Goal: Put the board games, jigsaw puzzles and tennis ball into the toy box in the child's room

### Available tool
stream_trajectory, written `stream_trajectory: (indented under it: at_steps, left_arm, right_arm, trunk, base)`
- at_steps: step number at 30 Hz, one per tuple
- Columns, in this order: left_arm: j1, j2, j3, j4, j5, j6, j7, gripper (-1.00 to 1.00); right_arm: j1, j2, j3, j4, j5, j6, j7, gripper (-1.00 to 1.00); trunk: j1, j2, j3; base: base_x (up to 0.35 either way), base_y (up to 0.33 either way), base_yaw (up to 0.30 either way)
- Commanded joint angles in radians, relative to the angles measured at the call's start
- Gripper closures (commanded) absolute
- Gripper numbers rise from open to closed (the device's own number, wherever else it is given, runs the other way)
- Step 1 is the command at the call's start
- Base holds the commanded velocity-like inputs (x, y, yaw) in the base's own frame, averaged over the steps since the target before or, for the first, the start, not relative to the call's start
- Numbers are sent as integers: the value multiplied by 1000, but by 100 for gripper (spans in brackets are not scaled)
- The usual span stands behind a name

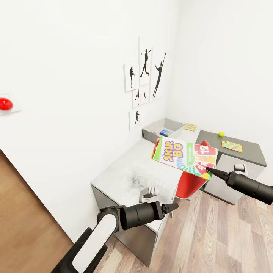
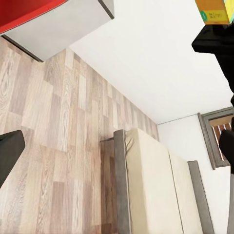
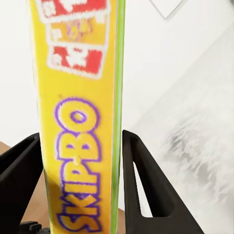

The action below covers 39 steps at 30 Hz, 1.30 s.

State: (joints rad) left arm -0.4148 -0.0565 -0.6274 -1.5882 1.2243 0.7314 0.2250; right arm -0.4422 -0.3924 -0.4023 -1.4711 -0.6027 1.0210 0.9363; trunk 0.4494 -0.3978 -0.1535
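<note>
**One game box aloft**

One SKIP-BO box (image 1: 185,156) is clamped in my right gripper (image 1: 209,170), jaws pressing both faces in my right wrist view. My left gripper (image 1: 172,207) looks open, empty. Toy box (image 1: 163,129) sits at twelve o'clock on the bench (image 1: 125,170); my left wrist sees the bed (image 2: 151,190).

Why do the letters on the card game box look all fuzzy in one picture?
In the right wrist view the SKIP-BO box sits right against the camera, held in the right gripper, so its letters smear; in the head view the box is farther off and reads sharp, and the desk shows a soft grey smudge.
</note>
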Motion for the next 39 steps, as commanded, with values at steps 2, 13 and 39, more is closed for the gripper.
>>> stream_trajectory:
  at_steps: [2, 13, 39]
  left_arm:
    - [-1, 0, 0, -1, 11, 2, 10, -100]
    - [-1, 0, 0, -1, 11, 2, 10, -100]
    - [-1, -1, -1, -2, 12, 2, 10, -100]
  right_arm:
    - [-1, 0, -1, 0, 3, 3, 6, 100]
    - [-1, 0, 0, 0, 3, 3, 6, 100]
    - [0, 10, 3, 0, 3, 2, 6, 100]
  trunk:
    - [1, -2, -2]
    - [1, -2, -2]
    - [1, -2, -2]
  base:
    - [0, 0, 0]
    - [0, 0, 0]
    - [0, 0, 0]
